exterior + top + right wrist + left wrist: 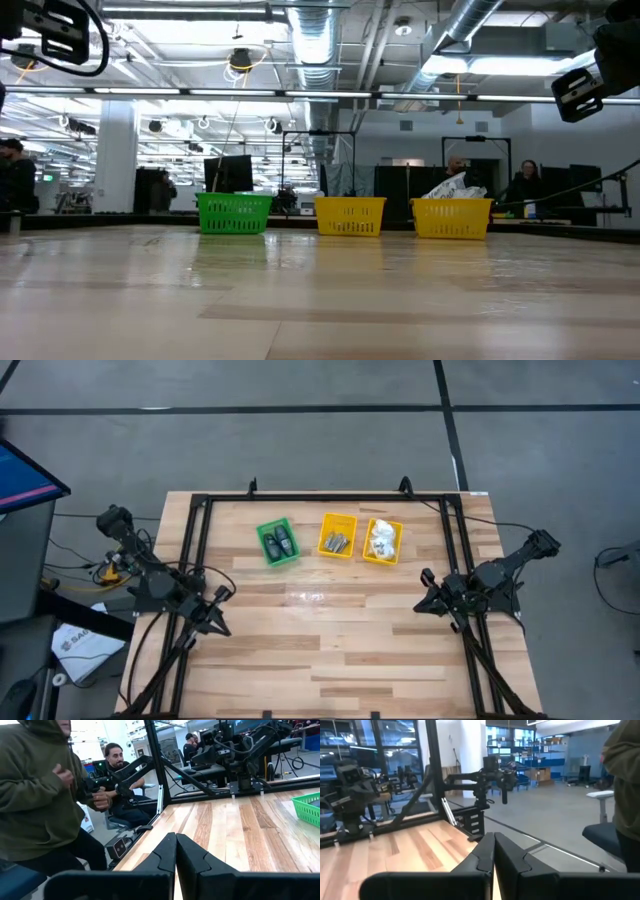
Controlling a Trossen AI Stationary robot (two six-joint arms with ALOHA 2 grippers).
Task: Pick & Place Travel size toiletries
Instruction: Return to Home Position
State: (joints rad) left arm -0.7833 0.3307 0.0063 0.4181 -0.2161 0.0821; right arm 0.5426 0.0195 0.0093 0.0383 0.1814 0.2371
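Both arms are matte black, built of blocky joints and slim links, with small pale labels [580, 88] on their housings. The left arm [150, 575] carries looping black cables [103, 45] and yellow-orange wiring [108, 567] near its base. The right arm [495, 575] looks alike. The left gripper [494, 838] and right gripper [176, 837] each have two dark, wedge-shaped fingers [480, 860] tapering to thin tips.

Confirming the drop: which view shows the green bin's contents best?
High view: looks straight down into the green bin, two dark items inside. Low view shows only its side; right wrist view a corner; left wrist view nothing.
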